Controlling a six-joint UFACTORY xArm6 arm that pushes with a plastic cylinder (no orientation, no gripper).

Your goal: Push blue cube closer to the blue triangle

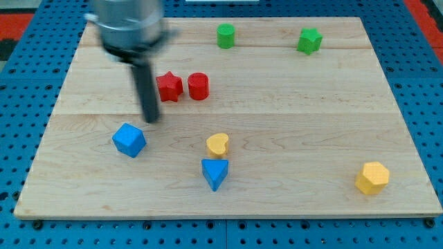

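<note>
The tip (151,119) was seen bare, holding nothing, set down just beside the blue cube (129,140) at about its one o'clock, apart from it as far as could be judged. The blue triangle (215,173) lay at the cube's four o'clock, below a yellow heart-like block (218,144). The approach step was judged in hand; the tip would need to be brought round to the cube's ten o'clock before a push.

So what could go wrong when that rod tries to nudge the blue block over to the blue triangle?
My tip sits just above and right of the blue cube, so pushing from here would likely drive it away from the blue triangle. Once redirected, the cube could bump the yellow heart beside the triangle, or shove the triangle itself.
</note>
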